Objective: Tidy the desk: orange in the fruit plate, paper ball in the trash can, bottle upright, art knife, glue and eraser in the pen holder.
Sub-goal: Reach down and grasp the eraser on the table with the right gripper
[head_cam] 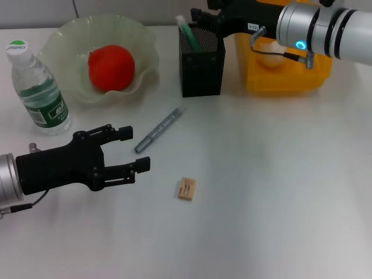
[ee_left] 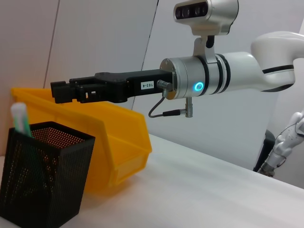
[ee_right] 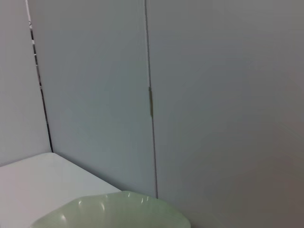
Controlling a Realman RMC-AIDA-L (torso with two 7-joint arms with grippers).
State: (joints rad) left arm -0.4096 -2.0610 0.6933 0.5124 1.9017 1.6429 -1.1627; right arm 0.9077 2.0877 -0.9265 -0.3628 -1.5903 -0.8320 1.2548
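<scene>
Bottle [head_cam: 36, 87] stood upright at the far left of the desk [head_cam: 273, 192], cap on. Left gripper [head_cam: 138, 149] hovered low over the near-left desk, fingers spread with nothing between them, tips pointing right toward the art knife [head_cam: 158, 130]. Fruit plate [head_cam: 75, 49], pale green with a wavy rim, sat far left-centre, just right of the bottle; the orange [head_cam: 111, 68] lay inside it. Art knife, grey and slim, lay flat on the desk at centre, angled from near-left to far-right, close to the left gripper's upper fingertip but apart from it. Eraser [head_cam: 186, 189], small and tan, lay on the desk nearer than the knife, right of the lower fingertip. Black mesh pen holder [head_cam: 201, 67] stood far centre with the glue [head_cam: 184, 30], a green-tinted stick, upright inside. Yellow trash can [head_cam: 288, 75] stood just right of the holder; a pale paper ball [head_cam: 270, 57] showed inside. Right gripper [ee_left: 61, 91] reached in from the far right, held above the pen holder and bin; its fingers were slightly parted.
</scene>
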